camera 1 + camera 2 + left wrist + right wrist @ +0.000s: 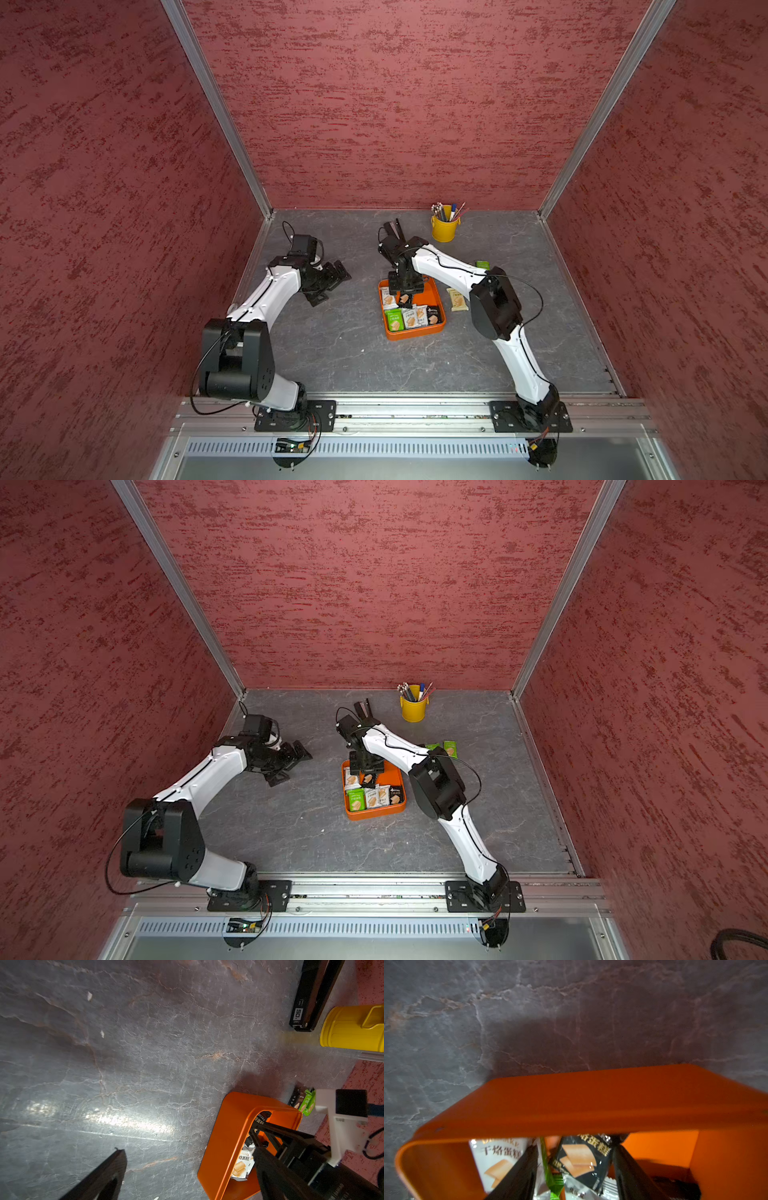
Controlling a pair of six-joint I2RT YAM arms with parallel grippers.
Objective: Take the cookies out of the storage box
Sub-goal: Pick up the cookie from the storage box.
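— The table (145,1064) looks like grey veined stone, smooth, with a dull sheen.
— The box (591,1105) is smooth matt orange plastic, and its packets (583,1159) are glossy film. At one o'clock from it, the bucket (444,230) looks like shiny painted metal.

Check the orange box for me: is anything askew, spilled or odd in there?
Nothing looks spilled or damaged. Inside the storage box, a black packet stands tilted within the right claw. A green packet is wedged on edge beside it, while the row of packets nearer the robot sits in a neat line. I can't tell if it is gripped.
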